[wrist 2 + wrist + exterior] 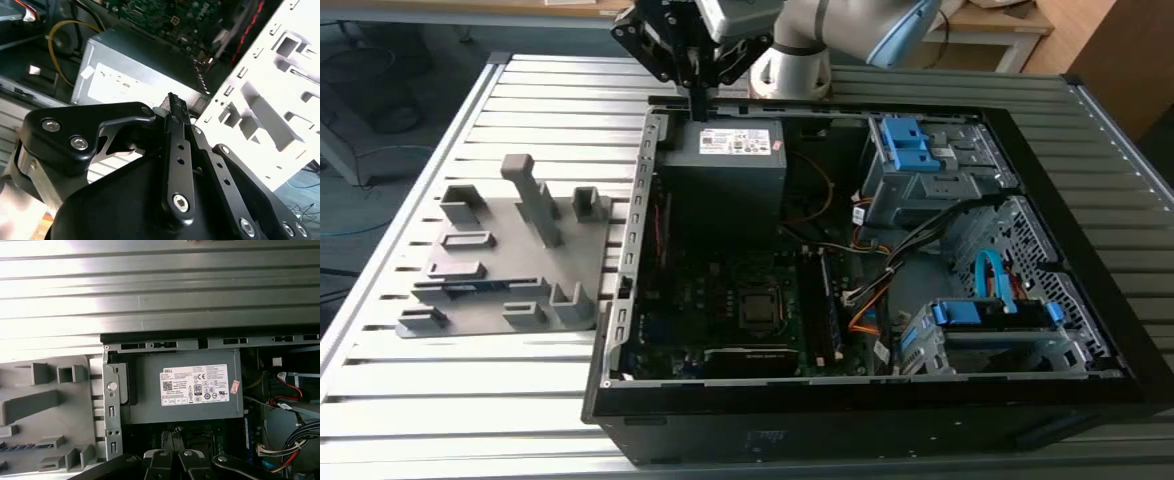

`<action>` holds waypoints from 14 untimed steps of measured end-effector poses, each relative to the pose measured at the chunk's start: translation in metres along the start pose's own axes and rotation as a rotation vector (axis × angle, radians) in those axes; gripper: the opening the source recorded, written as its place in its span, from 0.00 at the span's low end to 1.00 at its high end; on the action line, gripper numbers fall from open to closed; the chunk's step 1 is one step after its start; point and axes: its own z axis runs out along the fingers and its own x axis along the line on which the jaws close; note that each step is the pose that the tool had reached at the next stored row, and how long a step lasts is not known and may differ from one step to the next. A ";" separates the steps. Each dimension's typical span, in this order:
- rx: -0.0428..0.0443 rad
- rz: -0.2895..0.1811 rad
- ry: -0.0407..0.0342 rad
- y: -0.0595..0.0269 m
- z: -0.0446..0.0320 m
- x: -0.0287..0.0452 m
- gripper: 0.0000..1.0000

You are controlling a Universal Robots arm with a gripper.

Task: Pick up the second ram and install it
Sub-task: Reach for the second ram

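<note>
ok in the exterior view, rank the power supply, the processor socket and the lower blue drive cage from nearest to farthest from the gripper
From the gripper, in the exterior view:
1. Power supply, at the case's far end, on the exterior view's left.
2. Processor socket, in the middle of the board.
3. Lower blue drive cage, at the case's near end, on the exterior view's right.

Shiny ribbed metal table (440,400), matt gray plastic tray (75,420), dull metal power supply (145,390), paper label (194,386)

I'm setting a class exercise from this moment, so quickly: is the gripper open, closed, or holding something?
Gripper: closed, holding nothing.
</note>
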 end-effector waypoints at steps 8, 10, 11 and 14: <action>0.0000 0.000 0.0000 -0.0008 -0.0003 0.0100 0.10; 0.0000 0.000 0.0001 -0.0009 -0.0003 0.0120 0.10; 0.0000 0.000 0.0001 -0.0010 -0.0004 0.0130 0.10; 0.0000 0.000 0.0000 -0.0013 -0.0005 0.0165 0.10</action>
